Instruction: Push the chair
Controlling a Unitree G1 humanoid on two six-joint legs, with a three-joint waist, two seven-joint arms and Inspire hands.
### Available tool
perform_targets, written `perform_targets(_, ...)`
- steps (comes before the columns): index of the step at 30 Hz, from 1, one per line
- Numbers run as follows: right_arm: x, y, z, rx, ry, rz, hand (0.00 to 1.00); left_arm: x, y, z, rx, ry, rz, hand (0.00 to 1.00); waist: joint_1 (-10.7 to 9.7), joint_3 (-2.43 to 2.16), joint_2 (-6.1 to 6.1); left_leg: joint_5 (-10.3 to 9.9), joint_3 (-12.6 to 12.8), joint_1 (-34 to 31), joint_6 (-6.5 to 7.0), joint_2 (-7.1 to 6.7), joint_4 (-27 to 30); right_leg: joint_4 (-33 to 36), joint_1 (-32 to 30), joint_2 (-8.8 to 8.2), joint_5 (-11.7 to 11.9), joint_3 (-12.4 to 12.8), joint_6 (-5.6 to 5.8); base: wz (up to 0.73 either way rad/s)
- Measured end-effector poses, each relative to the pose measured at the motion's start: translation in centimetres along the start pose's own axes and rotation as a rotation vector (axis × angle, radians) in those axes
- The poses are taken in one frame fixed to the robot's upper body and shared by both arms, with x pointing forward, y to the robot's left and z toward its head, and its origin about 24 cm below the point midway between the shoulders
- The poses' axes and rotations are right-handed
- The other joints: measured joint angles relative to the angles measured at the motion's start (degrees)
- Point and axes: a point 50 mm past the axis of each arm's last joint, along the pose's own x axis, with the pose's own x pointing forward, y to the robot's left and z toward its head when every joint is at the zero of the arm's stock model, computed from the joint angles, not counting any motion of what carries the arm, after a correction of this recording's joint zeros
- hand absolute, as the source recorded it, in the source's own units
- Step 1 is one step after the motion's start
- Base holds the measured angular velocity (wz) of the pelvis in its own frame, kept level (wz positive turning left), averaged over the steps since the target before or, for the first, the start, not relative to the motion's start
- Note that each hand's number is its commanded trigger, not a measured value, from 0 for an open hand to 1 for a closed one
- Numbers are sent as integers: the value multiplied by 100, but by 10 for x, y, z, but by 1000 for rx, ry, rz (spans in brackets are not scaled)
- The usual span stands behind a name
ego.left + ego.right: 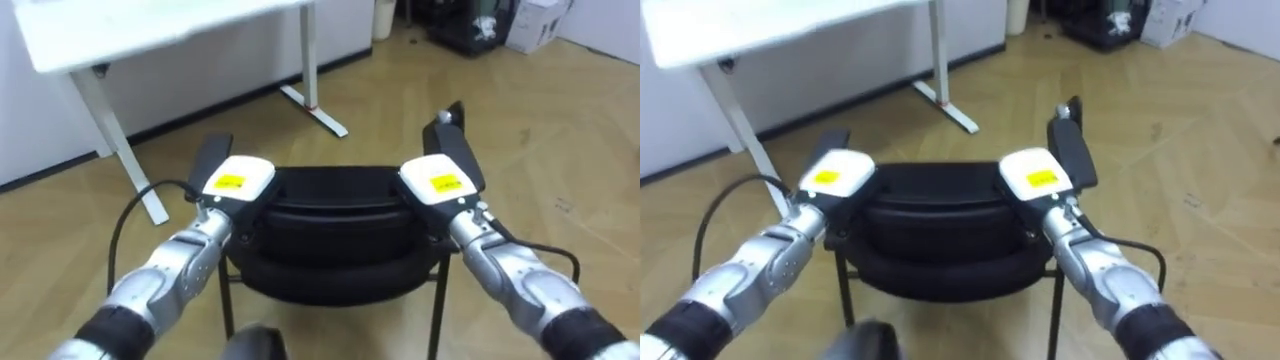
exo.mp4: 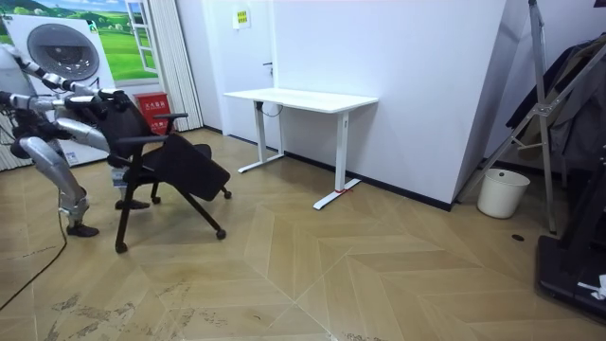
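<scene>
Item: black padded office chair (image 1: 330,220) on castors. It stands directly under and ahead of both hands, on the herringbone wooden floor (image 1: 560,130), and in the room view it is between the robot and the desk.

Left hand (image 1: 238,180): white back plate up, resting on the left end of the backrest's top edge. Fingers hidden over the far side, so I cannot tell whether they grip. Black armrest pad (image 1: 212,160) just outside it.

Right hand (image 1: 435,180): the same on the right end, fingers likewise hidden. Second black armrest pad (image 1: 455,145) just beyond it.

White rectangular desk on white metal legs (image 1: 150,30): well ahead of the left hand.
</scene>
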Motion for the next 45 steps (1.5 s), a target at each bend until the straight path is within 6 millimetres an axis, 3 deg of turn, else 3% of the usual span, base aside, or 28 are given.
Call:
perform_targets(1, -1, 3, 0, 7, 3, 10, 100, -1, 0, 2, 7, 3, 5, 100, 54, -26, -16, -209, 43, 298, 124, -43, -256, -110, 64, 69, -44, -21, 166, 15)
perform_targets(2, -4, 11, 3, 30, 9, 29, 100, -5, -3, 2, 28, 3, -2, 100, 29, -86, -46, -412, 51, 683, 301, -140, -677, -581, 238, 213, 108, -90, 705, 13)
perform_targets(3, -7, 17, 4, 39, 12, 38, 100, -7, -7, 3, 36, 2, -11, 100, -11, -200, 33, -533, 43, 871, 340, -108, -944, -882, 374, 327, 245, -86, 1006, -13)
perform_targets(4, -5, 12, 7, 34, -7, 21, 100, -10, -2, 1, 45, -5, 13, 100, 46, -145, -52, -769, 148, 1254, 206, -264, -1143, -432, 380, 98, 682, -14, 561, -26)
perform_targets(5, 0, 2, 7, 24, -15, -15, 100, -9, 4, -3, 37, 3, 42, 100, 102, -26, -71, -974, 339, 1545, 276, -319, -1208, 73, 198, 5, 666, 2, 538, -30)
perform_targets(6, 2, -2, 6, 17, -15, -25, 100, -7, 4, -2, 29, 6, 49, 100, 65, -67, 27, -1132, 412, 1649, 376, -332, -1237, 506, 11, -117, 725, -116, 538, -10)
perform_targets(7, 7, -9, 3, 2, -3, -39, 100, -2, 9, -2, 19, 9, 55, 100, 29, -30, 78, -1485, 386, 1645, 675, -361, -1117, 1405, -389, -406, 1072, -213, 680, -11)
perform_targets(8, 7, -6, 2, 6, 12, -24, 100, 0, 5, 1, 6, 15, 43, 100, 25, -39, 116, -1593, 265, 1714, 687, -459, -1096, 1948, -631, -558, 1645, -211, 525, -13)
perform_targets(9, 6, -4, 1, 8, 18, -15, 100, 0, 3, 2, 6, 16, 37, 100, 19, -24, 158, -1598, 172, 1774, 686, -469, -1139, 2077, -694, -549, 1960, -217, 457, 3)
perform_targets(10, 2, 3, 0, 19, 29, -2, 100, 0, 0, 4, 21, 5, 28, 100, -11, 6, 258, -1599, -79, 1865, 684, -478, -1251, 2181, -818, -484, 2505, -245, 394, 18)
perform_targets(11, 0, 7, 1, 35, 31, -6, 100, -1, 3, 4, 40, -6, 33, 100, 6, -49, 253, -1599, -300, 1898, 686, -552, -1345, 2211, -984, -418, 2514, -183, 451, 20)
perform_targets(14, 2, 9, 9, 54, 28, -26, 100, -1, 10, 0, 69, -12, 45, 100, -73, -4, 219, -1597, -741, 1896, 683, -600, -1422, 1543, -1341, -419, 1979, -137, 493, 13)
perform_targets(15, 2, 9, 10, 57, 27, -27, 100, -1, 10, 0, 73, -12, 45, 100, -77, -5, 217, -1596, -859, 1900, 682, -648, -1436, 1260, -1395, -433, 1936, -116, 513, 17)
perform_targets(19, 1, 14, 16, 71, 30, -32, 100, -2, 9, -6, 85, -9, 27, 100, -163, -16, 169, -1669, -1221, 1963, 498, -690, -1451, -1125, -1284, -485, 1960, 226, 622, 40)
perform_targets(20, 1, 14, 16, 73, 31, -32, 100, -2, 10, -6, 89, -10, 29, 100, -223, -30, 69, -1711, -1262, 1955, 421, -725, -1450, -1411, -1223, -520, 1984, 408, 658, 54)
perform_targets(21, 2, 14, 16, 73, 34, -31, 100, -2, 10, -6, 88, -9, 29, 100, -240, -38, 38, -1726, -1260, 1962, 382, -709, -1449, -1414, -1208, -540, 2092, 382, 679, 52)
perform_targets(22, 2, 14, 16, 70, 35, -33, 100, -1, 9, -5, 84, -9, 28, 100, -265, -66, -9, -1784, -1247, 1980, 254, -631, -1432, -1412, -1189, -541, 2114, 363, 646, 40)
perform_targets(24, 2, 13, 14, 62, 38, -34, 100, -1, 8, -4, 80, -2, 26, 100, -209, -64, -9, -1873, -1159, 2036, 39, -397, -1415, -1421, -1199, -449, 2108, 276, 636, 6)
perform_targets(26, 7, 6, 14, 40, 27, -35, 100, 0, 8, -5, 61, 10, 36, 100, 44, -104, 188, -1917, -1026, 2056, -107, -85, -1503, -1436, -1196, -241, 2070, 167, 503, -53)
perform_targets(27, 9, 3, 15, 33, 21, -36, 100, -1, 9, -6, 59, 15, 41, 100, 75, -116, 170, -1905, -1042, 2080, -150, -60, -1546, -1372, -1203, -234, 2041, 154, 426, -22)
perform_targets(29, 14, -2, 18, 32, 13, -45, 100, 0, 15, -11, 63, 22, 64, 100, 37, -13, -50, -1923, -1003, 2127, -342, 97, -1419, -1023, -1251, -234, 1778, 93, 118, 38)
perform_targets(30, 15, -3, 18, 33, 14, -47, 100, 1, 16, -13, 66, 22, 66, 100, 43, -30, -19, -1966, -997, 2060, -370, 235, -1154, -931, -1283, -138, 1751, 74, 80, 54)
perform_targets(32, 18, -8, 15, 34, 30, -44, 100, 5, 20, -10, 63, 17, 77, 100, 127, -21, 21, -1955, -972, 1738, -281, 681, 394, -641, -1291, 120, 1575, 87, -185, 15)
perform_targets(33, 18, -9, 14, 33, 31, -42, 100, 5, 21, -10, 63, 16, 78, 100, 161, -20, 25, -1920, -976, 1717, -265, 725, 641, -612, -1256, 147, 1553, 80, -218, -7)
perform_targets(35, 18, -10, 12, 27, 35, -40, 100, 5, 16, -9, 52, 20, 79, 100, 174, -13, 22, -1606, -1014, 1649, -271, 686, 1158, -600, -1154, 156, 1461, 37, -294, 18)
perform_targets(39, 16, -8, 9, 22, 33, -30, 100, 4, 10, -6, 42, 19, 76, 100, 145, 5, -8, -1302, -873, 1444, -294, 685, 1163, -621, -993, 151, 1352, 50, -319, 17)
perform_targets(42, 14, -8, 6, 18, 31, -28, 100, 5, 10, -3, 40, 13, 93, 100, 210, 3, -14, -1292, -774, 1230, -310, 615, 243, -731, -961, 121, 1307, 7, -308, -6)
perform_targets(45, 15, -9, 6, 17, 35, -42, 100, 5, 11, -1, 47, 6, 111, 100, 220, -5, -30, -1236, -714, 1155, -337, 416, -1356, -951, -909, 100, 1292, -115, -266, 2)
